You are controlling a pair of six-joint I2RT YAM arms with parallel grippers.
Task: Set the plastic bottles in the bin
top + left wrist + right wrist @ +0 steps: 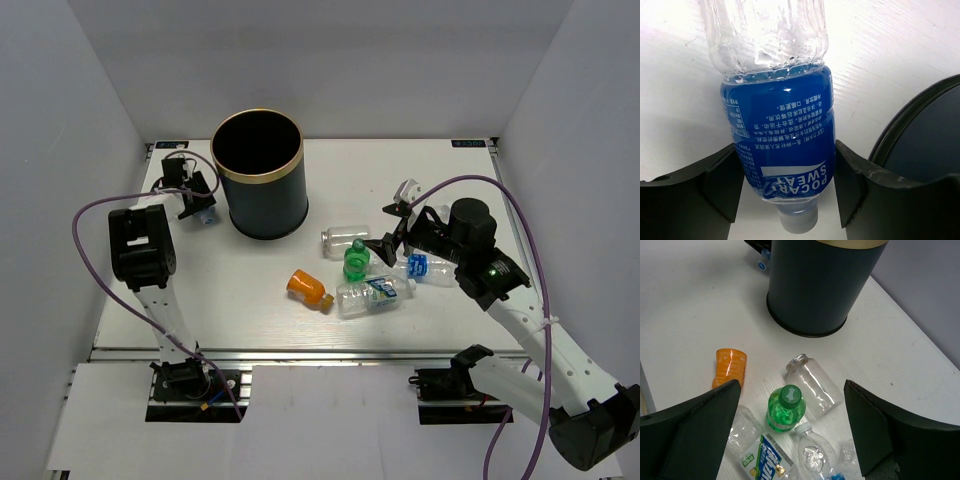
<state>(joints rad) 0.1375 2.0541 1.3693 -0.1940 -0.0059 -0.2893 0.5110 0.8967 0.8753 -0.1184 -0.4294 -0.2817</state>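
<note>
At the table (250, 305) far-left edge: left gripper (197, 203) clamps clear blue-labelled plastic bottle (780, 140) beside tall dark gold-rimmed bin (262, 215).
Right gripper (392, 228): jaws apart near small green plastic bottle (356, 262).

White table (240, 310), pale walls (400, 70), metal front rail (320, 352)

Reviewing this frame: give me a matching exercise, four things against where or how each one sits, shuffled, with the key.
Things:
1. green bottle
2. orange bottle
3. blue-label bottle
4. bin

Places or states:
A. between the fingers of the left gripper
B. lying on its side, left of the clear bottles
C. standing open-topped towards the table's far side
D. upright, cap on, among the clear bottles

Pairs: 1-D, 2-B, 3-A, 4-C.
</note>
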